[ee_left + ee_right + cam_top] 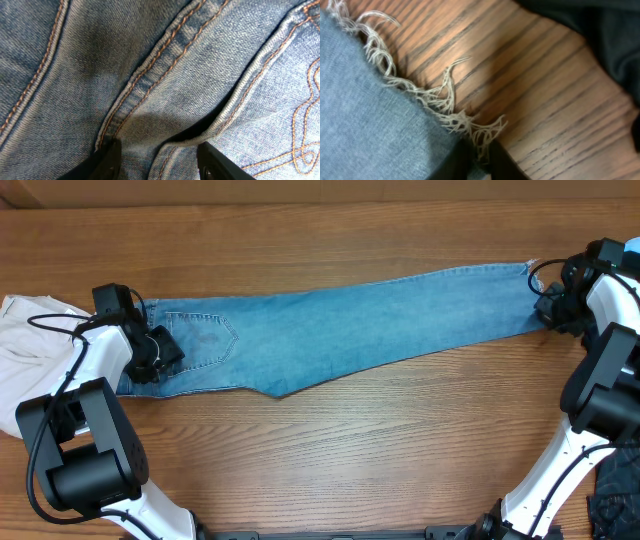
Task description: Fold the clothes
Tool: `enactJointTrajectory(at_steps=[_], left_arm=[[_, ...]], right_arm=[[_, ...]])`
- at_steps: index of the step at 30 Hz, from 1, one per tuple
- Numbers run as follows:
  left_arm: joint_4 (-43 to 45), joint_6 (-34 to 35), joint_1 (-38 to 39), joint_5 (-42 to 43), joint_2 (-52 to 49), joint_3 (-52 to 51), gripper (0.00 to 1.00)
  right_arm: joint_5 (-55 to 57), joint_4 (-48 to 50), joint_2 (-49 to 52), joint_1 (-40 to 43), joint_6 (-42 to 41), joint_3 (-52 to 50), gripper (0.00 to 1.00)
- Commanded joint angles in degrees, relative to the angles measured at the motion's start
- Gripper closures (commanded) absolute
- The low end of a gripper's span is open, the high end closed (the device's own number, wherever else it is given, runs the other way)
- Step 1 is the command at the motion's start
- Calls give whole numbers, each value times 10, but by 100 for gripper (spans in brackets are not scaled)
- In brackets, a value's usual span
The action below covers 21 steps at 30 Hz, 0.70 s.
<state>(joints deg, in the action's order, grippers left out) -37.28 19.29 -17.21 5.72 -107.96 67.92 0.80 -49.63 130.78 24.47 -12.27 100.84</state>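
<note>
The clothes, a pair of light-blue jeans [330, 325], lie stretched across the table with the waist at the left and the legs reaching right. My left gripper [155, 352] sits at the waist beside the stitched back pocket [205, 335]. In the left wrist view its jaws [159, 160] are half open around a raised fold of denim [170, 100] next to the pocket edge. My right gripper [548, 308] is at the leg end. Seen from the right wrist, that gripper [479, 160] is closing on the frayed hem [440, 107].
Cream-white trousers [25, 350] lie bunched at the left edge behind the left arm. A black garment [615, 490] lies at the lower right corner, and dark cloth [600, 30] shows just beyond the hem. Bare wooden table [350, 440] lies in front of the jeans.
</note>
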Motion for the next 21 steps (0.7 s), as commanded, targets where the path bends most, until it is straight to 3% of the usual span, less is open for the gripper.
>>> enactJointTrajectory(at_steps=[1, 12, 21], left_arm=[[-2, 0, 0, -32, -14, 4, 47], [-2, 0, 0, -32, -14, 4, 47], [-2, 1, 0, -32, -14, 4, 47]], right_arm=[[17, -2, -26, 6, -8, 5, 96], [-43, -1, -49, 6, 26, 5, 96], [-316, 3, -60, 3, 85, 101, 96]])
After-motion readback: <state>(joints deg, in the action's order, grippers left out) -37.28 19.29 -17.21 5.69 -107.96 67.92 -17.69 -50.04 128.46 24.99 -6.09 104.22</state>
